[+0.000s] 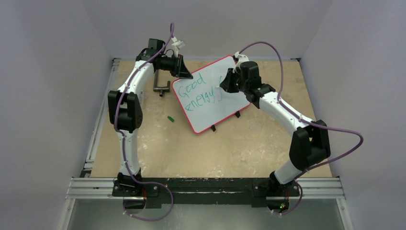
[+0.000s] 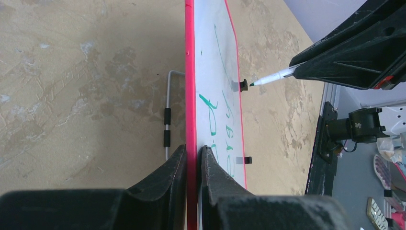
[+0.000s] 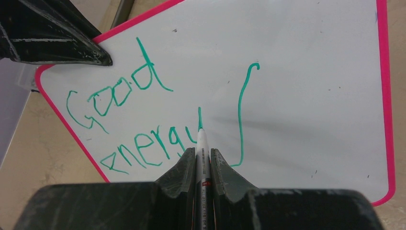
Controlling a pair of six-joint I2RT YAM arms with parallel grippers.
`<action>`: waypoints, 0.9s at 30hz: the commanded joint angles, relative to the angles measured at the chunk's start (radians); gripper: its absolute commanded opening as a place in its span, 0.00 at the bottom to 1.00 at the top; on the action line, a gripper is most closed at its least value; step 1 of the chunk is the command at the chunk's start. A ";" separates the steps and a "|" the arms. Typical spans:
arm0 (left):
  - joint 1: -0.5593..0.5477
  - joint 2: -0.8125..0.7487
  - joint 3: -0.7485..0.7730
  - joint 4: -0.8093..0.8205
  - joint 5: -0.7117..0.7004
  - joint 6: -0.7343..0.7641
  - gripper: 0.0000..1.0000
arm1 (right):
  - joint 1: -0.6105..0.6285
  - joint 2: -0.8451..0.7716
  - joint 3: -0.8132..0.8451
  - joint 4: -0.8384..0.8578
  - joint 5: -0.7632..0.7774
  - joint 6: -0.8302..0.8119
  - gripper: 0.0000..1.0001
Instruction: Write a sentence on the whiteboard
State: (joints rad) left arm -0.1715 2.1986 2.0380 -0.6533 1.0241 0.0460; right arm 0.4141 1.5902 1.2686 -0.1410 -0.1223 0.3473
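- My left tool is clamped on the red frame of the whiteboard, at its upper left corner in the top view.
- The whiteboard sits upper centre of the frame, turned at an angle, on the counter.
- My right tool is closed tight on a marker, w/ the tip at the "y".
- Tip touching or not: I cannot tell.
- The sentence in green reads "Good", then "energy" below, plus one long stroke to the right.
- Small green piece lies on the counter, left of the board.
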 commanded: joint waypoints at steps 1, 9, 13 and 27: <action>-0.011 -0.065 0.002 0.030 0.022 0.064 0.00 | 0.001 0.003 0.059 0.030 0.013 0.011 0.00; -0.011 -0.066 0.001 0.029 0.021 0.065 0.00 | 0.001 0.061 0.061 0.040 0.053 0.014 0.00; -0.011 -0.066 0.000 0.029 0.022 0.065 0.00 | 0.000 0.072 0.053 0.038 0.081 0.008 0.00; -0.011 -0.067 0.000 0.029 0.022 0.066 0.00 | -0.031 0.080 0.048 0.004 0.181 -0.014 0.00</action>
State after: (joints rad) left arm -0.1715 2.1986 2.0377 -0.6533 1.0229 0.0463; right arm 0.3958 1.6779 1.2980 -0.1360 0.0021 0.3492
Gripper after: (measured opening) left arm 0.114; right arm 0.100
